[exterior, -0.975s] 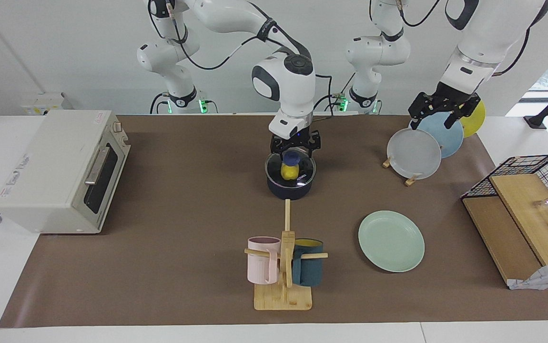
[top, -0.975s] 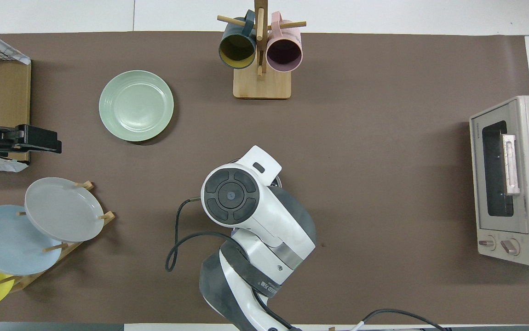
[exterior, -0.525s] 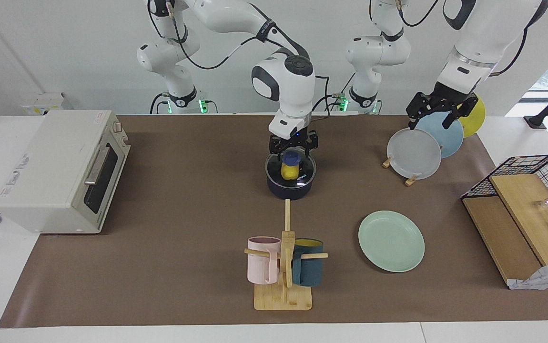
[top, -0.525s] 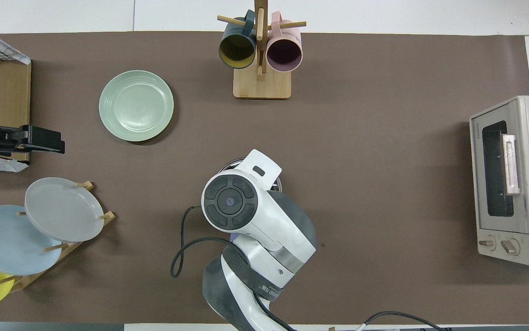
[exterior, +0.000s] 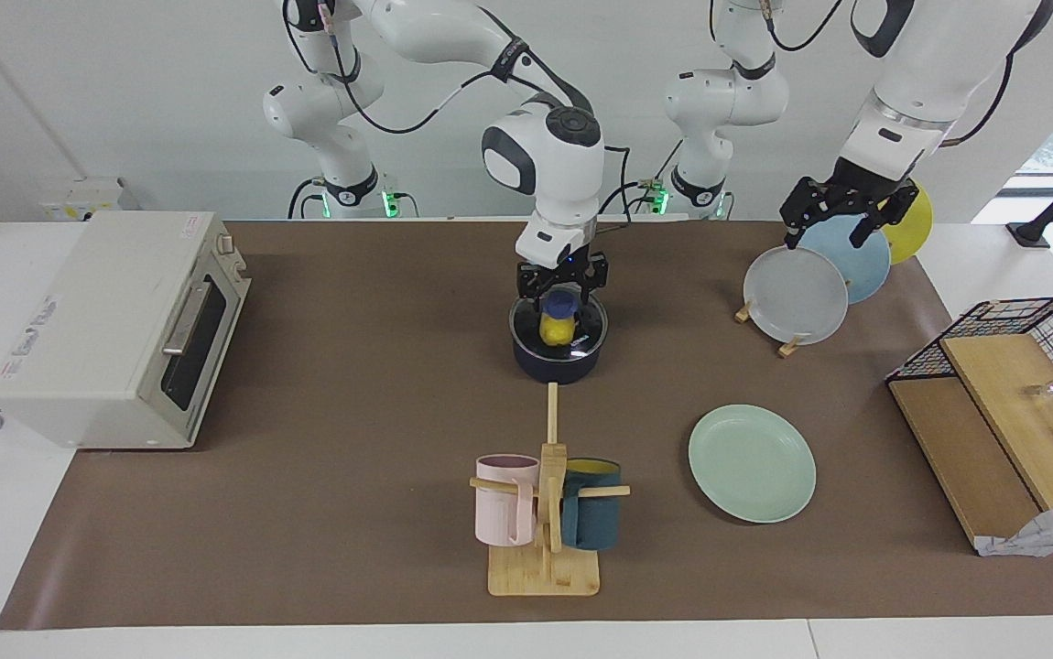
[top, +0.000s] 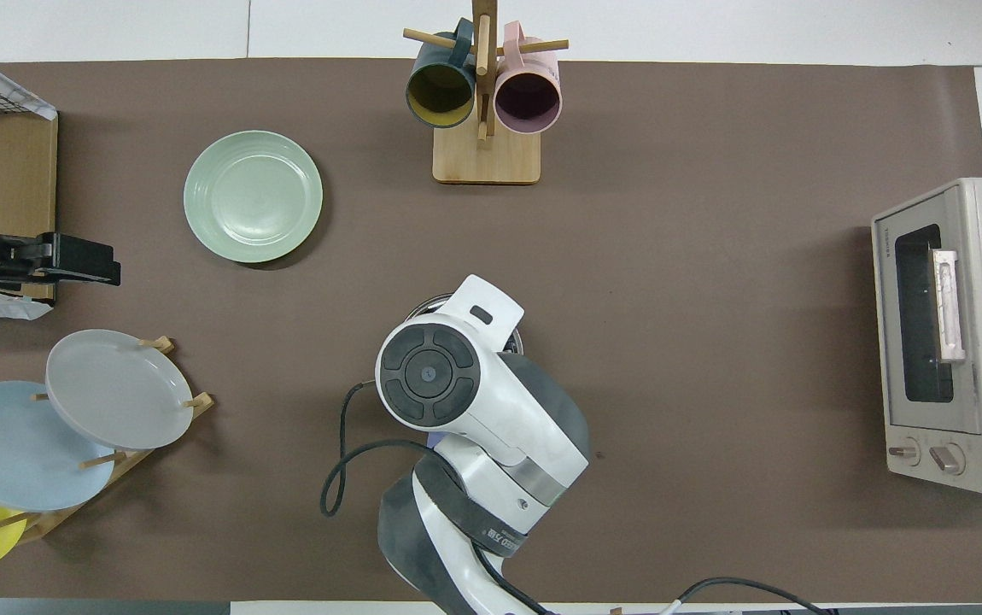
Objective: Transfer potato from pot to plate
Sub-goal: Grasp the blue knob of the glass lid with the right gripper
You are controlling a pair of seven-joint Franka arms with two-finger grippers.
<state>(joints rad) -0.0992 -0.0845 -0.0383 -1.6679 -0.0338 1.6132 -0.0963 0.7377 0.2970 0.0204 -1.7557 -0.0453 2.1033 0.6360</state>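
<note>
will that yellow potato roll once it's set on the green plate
Probably a little: the potato in the pot looks lumpy and oval, so it may wobble, then settle. The plate seems nearly flat with only a low rim, a weak stop. It looks stiff.

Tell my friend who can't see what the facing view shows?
The right gripper hangs over a dark navy pot with a small yellow potato inside. The pale mint-green plate has nothing on it, and the left gripper waits above the plate rack.

The table (exterior: 352, 366) carries a brown mat (exterior: 380, 513); on it stands the pot (exterior: 557, 361). Near the pot: the plate (exterior: 752, 463), a mug rack (exterior: 544, 572), a plate rack (exterior: 787, 348); a toaster oven (exterior: 114, 329) well apart.
</note>
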